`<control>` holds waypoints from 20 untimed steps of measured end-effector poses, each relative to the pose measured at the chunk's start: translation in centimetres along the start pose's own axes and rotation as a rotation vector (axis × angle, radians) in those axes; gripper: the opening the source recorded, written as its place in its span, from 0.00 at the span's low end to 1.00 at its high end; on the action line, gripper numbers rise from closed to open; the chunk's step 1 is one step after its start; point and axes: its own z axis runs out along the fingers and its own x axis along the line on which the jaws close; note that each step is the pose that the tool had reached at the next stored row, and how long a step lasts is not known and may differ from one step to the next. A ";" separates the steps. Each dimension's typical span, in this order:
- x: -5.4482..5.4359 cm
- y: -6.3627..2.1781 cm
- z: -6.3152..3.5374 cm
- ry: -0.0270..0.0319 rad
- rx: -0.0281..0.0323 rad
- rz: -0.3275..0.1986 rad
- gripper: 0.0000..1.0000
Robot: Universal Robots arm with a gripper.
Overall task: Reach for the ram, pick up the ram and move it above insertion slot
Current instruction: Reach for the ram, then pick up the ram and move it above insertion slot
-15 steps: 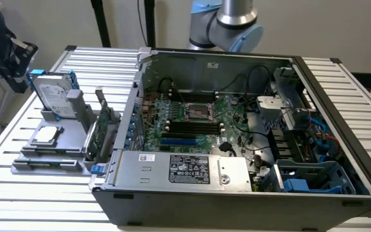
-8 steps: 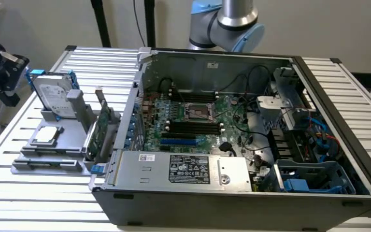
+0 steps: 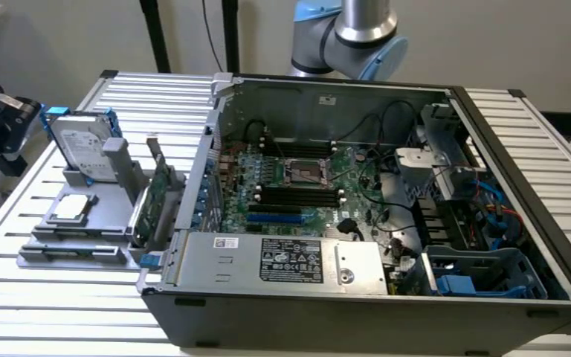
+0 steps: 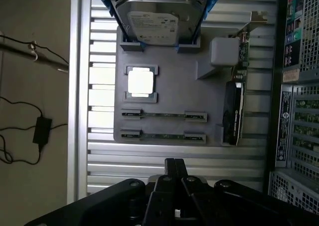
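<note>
**State of the hand.** In the wrist view the hand (image 4: 173, 167) has its fingers pressed together, with nothing between them. It hangs over the slatted surface (image 4: 99, 156), apart from the grey fixture tray (image 4: 169, 94).

**Location of the ram.** The ram (image 4: 164, 135) stands edge-on in the tray's holder row nearest the hand, and the hand does not touch it. A second stick (image 4: 164, 115) sits in the parallel row just beside it.

**Tray layout, exterior view.**
- The tray lies at 9 o'clock of the open computer case (image 3: 365, 312).
- The hard drive (image 3: 85, 149) stands tilted at the tray's 12 o'clock end.
- The processor chip (image 3: 72, 210) lies flat near the tray's middle.
- The stick rows are at the 6 o'clock end.
- The expansion card (image 3: 152, 204) stands upright along the 3 o'clock edge, close to the case wall.

**Case.** The insertion slot (image 3: 300, 195) is one of the black slots on the motherboard, at 6 o'clock of the processor socket (image 3: 305, 171). The arm (image 3: 350, 33) rises at 12 o'clock of the case.
</note>
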 end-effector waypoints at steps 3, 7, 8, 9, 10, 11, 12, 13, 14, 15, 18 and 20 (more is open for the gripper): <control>0.0 0.00 0.00 0.0000 -0.0001 0.000 0.11; 0.0 0.00 0.00 0.0000 0.0000 0.000 0.11; 0.0 0.00 0.00 0.0000 0.0000 0.000 0.11; 0.0 0.00 0.00 0.0000 -0.0001 0.000 0.11; 0.0 0.00 0.00 0.0000 0.0000 0.000 0.11; 0.0 0.00 0.00 0.0000 0.0000 0.000 0.11; 0.0 0.00 0.00 0.0000 0.0000 0.000 0.11; 0.0 0.00 0.00 0.0000 0.0000 -0.001 0.11; 0.0 0.00 0.00 0.0000 -0.0001 -0.001 0.11; 0.0 0.00 0.00 0.0003 -0.0003 -0.004 0.11; 0.0 0.00 0.01 0.0023 -0.0003 -0.054 0.11; 0.0 0.00 0.01 0.0040 -0.0002 -0.090 0.11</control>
